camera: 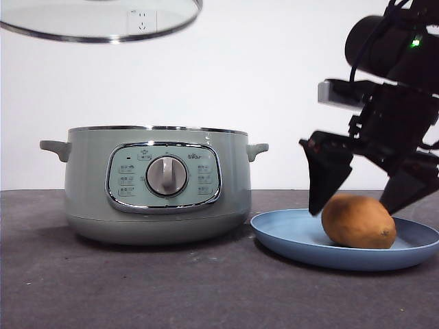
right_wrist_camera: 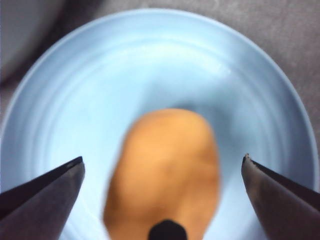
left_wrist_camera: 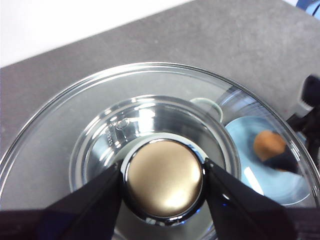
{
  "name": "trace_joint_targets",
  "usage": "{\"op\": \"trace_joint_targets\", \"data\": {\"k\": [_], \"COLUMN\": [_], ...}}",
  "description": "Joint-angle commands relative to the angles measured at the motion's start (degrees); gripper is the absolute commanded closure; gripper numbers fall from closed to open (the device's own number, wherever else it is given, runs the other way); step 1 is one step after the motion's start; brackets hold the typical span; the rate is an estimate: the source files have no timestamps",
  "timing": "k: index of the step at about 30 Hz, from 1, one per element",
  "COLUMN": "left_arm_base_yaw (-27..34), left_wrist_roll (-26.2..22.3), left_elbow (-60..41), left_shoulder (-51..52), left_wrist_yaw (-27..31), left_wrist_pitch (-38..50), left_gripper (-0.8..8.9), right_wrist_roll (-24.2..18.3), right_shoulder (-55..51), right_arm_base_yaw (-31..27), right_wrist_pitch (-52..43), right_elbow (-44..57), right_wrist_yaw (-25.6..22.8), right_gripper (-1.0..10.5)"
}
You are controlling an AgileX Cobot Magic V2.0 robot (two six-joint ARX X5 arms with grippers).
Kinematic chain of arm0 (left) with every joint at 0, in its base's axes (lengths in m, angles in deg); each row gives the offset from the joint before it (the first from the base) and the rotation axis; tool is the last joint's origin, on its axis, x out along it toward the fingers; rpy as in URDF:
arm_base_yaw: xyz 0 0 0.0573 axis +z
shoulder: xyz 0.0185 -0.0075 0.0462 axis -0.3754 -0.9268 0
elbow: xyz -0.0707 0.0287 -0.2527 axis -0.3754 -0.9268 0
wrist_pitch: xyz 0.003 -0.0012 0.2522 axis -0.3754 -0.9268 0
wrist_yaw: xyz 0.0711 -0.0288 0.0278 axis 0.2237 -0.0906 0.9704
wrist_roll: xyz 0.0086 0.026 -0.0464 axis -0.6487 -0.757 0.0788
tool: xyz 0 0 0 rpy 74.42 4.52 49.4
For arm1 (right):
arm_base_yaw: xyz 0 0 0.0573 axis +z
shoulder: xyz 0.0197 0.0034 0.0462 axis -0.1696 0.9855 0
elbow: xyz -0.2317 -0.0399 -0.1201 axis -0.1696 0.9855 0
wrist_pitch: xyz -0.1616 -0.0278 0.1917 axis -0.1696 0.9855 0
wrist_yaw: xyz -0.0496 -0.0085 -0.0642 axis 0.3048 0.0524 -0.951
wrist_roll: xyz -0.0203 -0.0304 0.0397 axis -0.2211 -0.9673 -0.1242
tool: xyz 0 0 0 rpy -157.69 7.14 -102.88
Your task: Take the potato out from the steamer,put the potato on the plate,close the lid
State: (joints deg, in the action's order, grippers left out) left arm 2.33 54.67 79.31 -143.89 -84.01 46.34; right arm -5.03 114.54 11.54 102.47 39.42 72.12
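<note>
The potato point(camera: 359, 221) is lying on the plate point(camera: 288, 236), on its side, sitting toward the right half of the blue dish. The plate is resting on the dark table point(camera: 137, 288) just beside the steamer point(camera: 158, 185), its rim almost meeting the pot's base.

Right over the potato, the right gripper point(camera: 367, 195) is hanging with its jaws spread wide, one black finger coming down on each side of the potato and neither one touching it. From the right wrist camera, the potato point(right_wrist_camera: 165, 170) is showing between the two dark tips with plenty of blue plate point(right_wrist_camera: 150, 60) around it, and there is clear space between each tip and the skin.

The steamer is standing open, dial and control panel facing us, the chrome rim bare on top.

Up high at the left, the lid point(camera: 103, 20) is hovering in the air above the pot, only its glass underside and chrome edge showing. The left wrist camera is giving the answer: the left gripper point(left_wrist_camera: 162, 182) is clamped on the lid's knob point(left_wrist_camera: 164, 180), a jaw pressing each side of it, and through the glass point(left_wrist_camera: 60, 150) the plate and potato are showing faintly below.
</note>
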Motion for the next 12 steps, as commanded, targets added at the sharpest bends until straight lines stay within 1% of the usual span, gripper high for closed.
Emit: {"op": "trace_joint_targets", "data": {"k": [1, 7, 12], "left_arm_base_yaw": [-0.4, -0.9, -1.6], "left_wrist_roll": [-1.4, -2.3, -2.7], "left_elbow": [0.3, 0.3, 0.3], "left_shoulder": [-1.5, -6.1, -9.8], "left_wrist_yaw": [-0.5, -0.5, -0.5], "left_wrist_pitch": [3.3, 7.2, 9.7], "left_gripper": [8.23, 8.23, 8.23], "right_wrist_roll": [1.0, 3.8, 4.7], "right_shoulder": [-4.0, -15.3, -25.0], "right_arm_base_yaw": [0.0, 0.0, 0.0], "right_wrist_pitch": [-0.4, 0.0, 0.3], "right_elbow": [0.2, -0.1, -0.8], "right_wrist_yaw": [-0.2, -0.2, -0.2], "right_gripper": [2.2, 2.2, 2.2]}}
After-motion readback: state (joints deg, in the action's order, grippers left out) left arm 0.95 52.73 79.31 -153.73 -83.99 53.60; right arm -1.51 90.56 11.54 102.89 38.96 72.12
